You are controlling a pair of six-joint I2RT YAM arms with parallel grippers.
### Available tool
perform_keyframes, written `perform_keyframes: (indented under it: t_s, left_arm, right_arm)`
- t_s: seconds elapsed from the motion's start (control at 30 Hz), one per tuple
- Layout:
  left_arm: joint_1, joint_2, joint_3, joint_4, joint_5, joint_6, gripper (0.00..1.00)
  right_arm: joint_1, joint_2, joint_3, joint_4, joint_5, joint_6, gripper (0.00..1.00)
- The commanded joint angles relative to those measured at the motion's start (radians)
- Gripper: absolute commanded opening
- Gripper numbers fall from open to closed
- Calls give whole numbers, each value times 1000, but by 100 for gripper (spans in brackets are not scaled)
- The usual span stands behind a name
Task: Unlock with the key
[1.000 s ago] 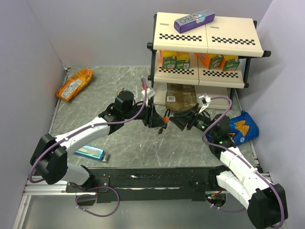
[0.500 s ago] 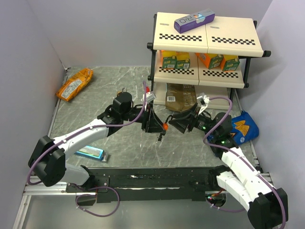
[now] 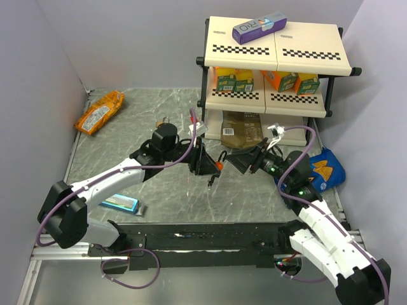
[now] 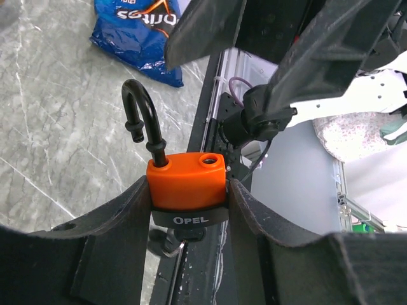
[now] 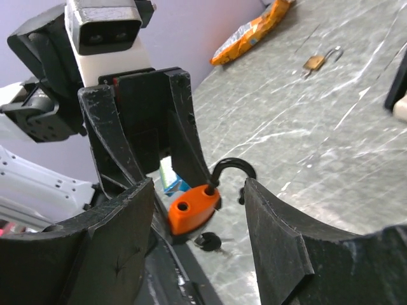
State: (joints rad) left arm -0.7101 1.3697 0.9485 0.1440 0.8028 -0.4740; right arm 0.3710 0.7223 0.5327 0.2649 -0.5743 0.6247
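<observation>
We see the left gripper [image 3: 205, 163] up off the table [image 3: 127, 136], mid-scene, and it's clamped on the orange padlock [image 4: 187, 184]. Its fingers [image 4: 121, 235] press both flat sides, with the body snug between them. The black shackle [image 4: 142, 121] is swung out, one leg in the body and the free end hanging in the air beside an empty hole on top.

Now the key [image 5: 206, 241]. We spot its black head right under the padlock's dark base, tucked below the left fingers. A glint of metal shows beside it in the left wrist view. It touches the underside, but we can't tell how far the blade goes in. From above it's a small dark shape dangling under the padlock.

The right gripper [image 3: 234, 160] faces the left one, very near the padlock but not touching it. Its fingers [image 5: 102, 248] are spread wide with nothing gripped, and the padlock shows through the gap from the right wrist camera.

Further off, the brass padlock [image 5: 313, 61] lies on the table, well apart. A blue bag [image 4: 143, 32] sits on the marble by the right arm.
</observation>
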Motion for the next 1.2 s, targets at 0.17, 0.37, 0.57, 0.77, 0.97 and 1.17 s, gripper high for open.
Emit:
perform_keyframes:
  t_s: [0.17,0.37,0.57,0.77,0.97,1.17]
  left_arm:
    - [-2,-35,27,60,2,12,1]
    - [-11,-32,29,65,33,15,1]
    - [-20,-26,30,65,45,21,1]
    - [-25,-20,24,86,65,9,1]
    - [-31,-17,16,115,93,-3,1]
    - [-35,-17,7,147,119,-25,1]
  right_arm:
    - [95,117,59,36,134,87,65]
    - [105,189,69,111,117,92,65]
    - [112,239,81,180,80,107,65]
    - [134,261,90,218,74,115,65]
    - [149,292,84,305,57,158,64]
    - [175,325,93,339,76,167,64]
